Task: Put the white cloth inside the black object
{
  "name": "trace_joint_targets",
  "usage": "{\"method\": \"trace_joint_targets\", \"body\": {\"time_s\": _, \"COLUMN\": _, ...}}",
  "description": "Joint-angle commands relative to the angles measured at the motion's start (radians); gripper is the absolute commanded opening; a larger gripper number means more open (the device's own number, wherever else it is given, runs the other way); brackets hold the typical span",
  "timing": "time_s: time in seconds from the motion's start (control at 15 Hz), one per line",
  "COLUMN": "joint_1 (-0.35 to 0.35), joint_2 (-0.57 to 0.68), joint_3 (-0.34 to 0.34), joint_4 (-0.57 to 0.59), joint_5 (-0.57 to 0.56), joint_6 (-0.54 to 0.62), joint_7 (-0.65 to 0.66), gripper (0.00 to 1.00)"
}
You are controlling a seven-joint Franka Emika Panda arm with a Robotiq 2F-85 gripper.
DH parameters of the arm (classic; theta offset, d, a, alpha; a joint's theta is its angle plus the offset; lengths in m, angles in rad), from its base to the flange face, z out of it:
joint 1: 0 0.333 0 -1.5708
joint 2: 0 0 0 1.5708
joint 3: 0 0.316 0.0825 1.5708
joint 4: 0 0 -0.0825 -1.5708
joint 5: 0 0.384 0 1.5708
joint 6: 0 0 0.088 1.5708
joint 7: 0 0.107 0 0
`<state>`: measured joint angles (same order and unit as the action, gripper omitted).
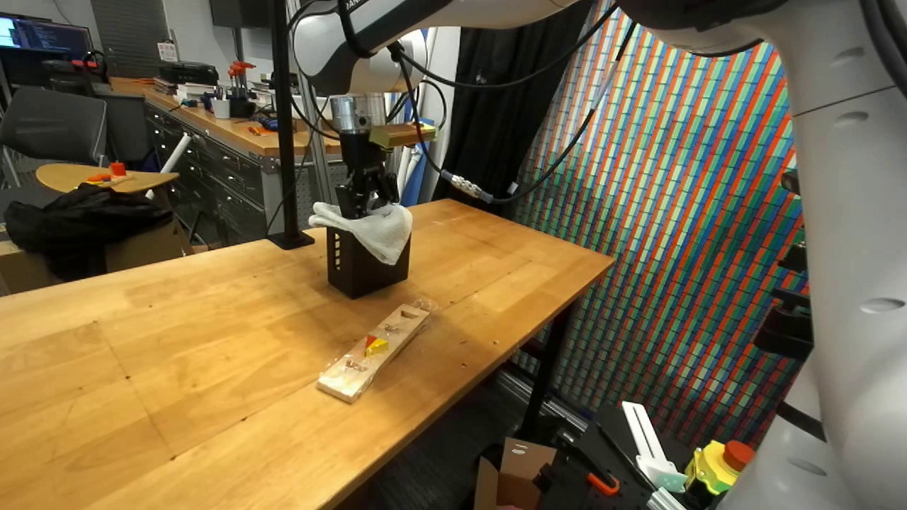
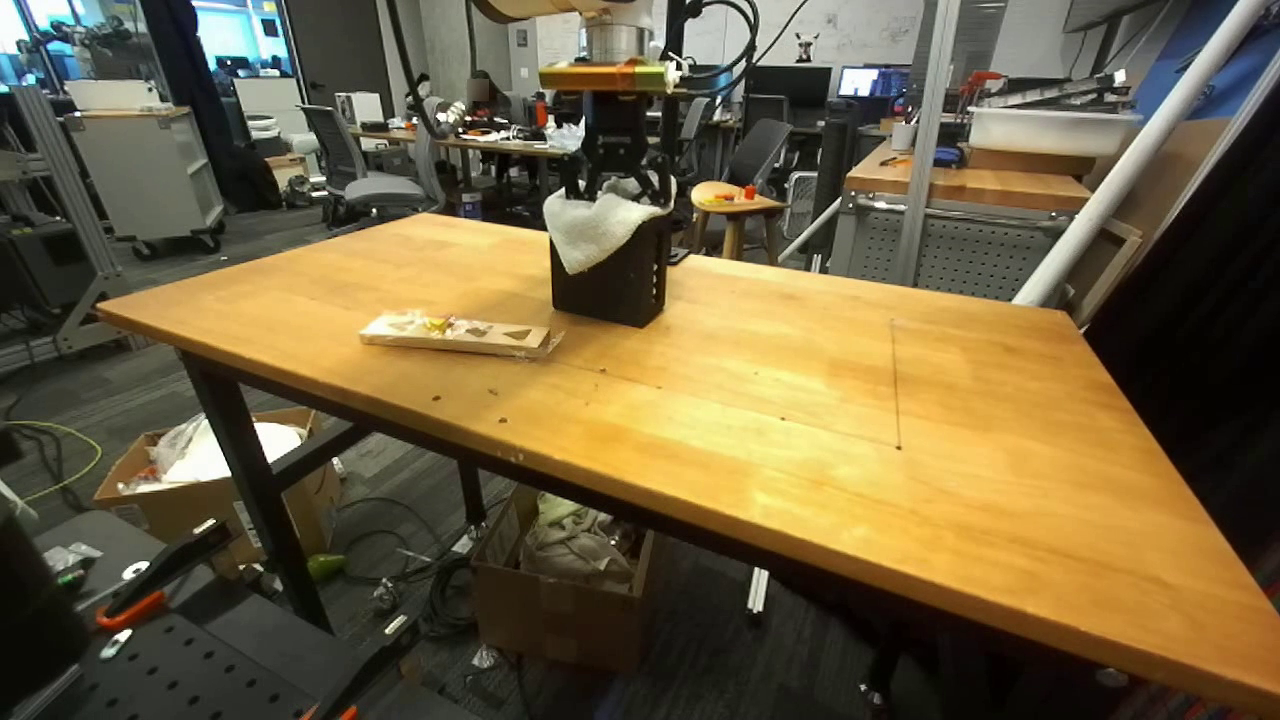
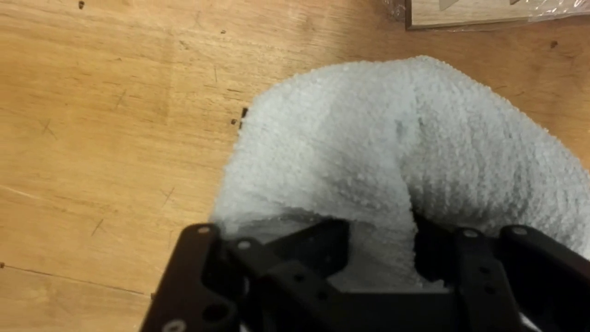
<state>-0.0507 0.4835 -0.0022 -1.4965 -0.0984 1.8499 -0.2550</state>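
Observation:
The white cloth [image 1: 386, 228] lies draped over the top of the black object [image 1: 368, 275]; a corner hangs down outside its wall in both exterior views. The black box [image 2: 612, 288] stands upright on the table, and its inside is covered. Directly above the box, my gripper [image 2: 617, 188] points down into the cloth [image 2: 590, 232]. In the wrist view the gripper [image 3: 381, 251] has its fingers apart, with a strip of the cloth [image 3: 322, 124] showing in the gap. The fingertips are partly sunk among the folds. The cloth almost wholly hides the box there.
A plastic-wrapped wooden strip [image 1: 375, 352] with cut-out shapes lies on the wooden table [image 1: 212, 354] near the box. A black post [image 1: 285, 156] rises from the table's edge close by. Cables [image 1: 496, 85] hang from the arm.

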Motion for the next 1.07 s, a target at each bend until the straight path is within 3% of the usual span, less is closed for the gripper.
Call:
{"method": "trace_joint_targets", "body": {"time_s": 0.0, "joint_1": 0.008, "joint_2": -0.019, "joint_3": -0.007, "joint_4": -0.012, "joint_5": -0.014, "joint_6": 0.024, "joint_7": 0.042, "gripper": 0.62}}
{"method": "trace_joint_targets", "body": {"time_s": 0.33, "joint_1": 0.013, "joint_2": -0.05, "joint_3": -0.012, "joint_4": -0.02, "joint_5": -0.025, "joint_6": 0.037, "joint_7": 0.067, "gripper": 1.0}}
{"method": "trace_joint_targets", "body": {"time_s": 0.93, "joint_1": 0.031, "joint_2": -0.113, "joint_3": -0.017, "joint_4": -0.025, "joint_5": -0.098, "joint_6": 0.048, "joint_7": 0.112, "gripper": 1.0}}
{"method": "trace_joint_targets", "body": {"time_s": 1.0, "joint_1": 0.033, "joint_2": -0.117, "joint_3": -0.015, "joint_4": -0.024, "joint_5": -0.106, "joint_6": 0.049, "joint_7": 0.112, "gripper": 0.75}}
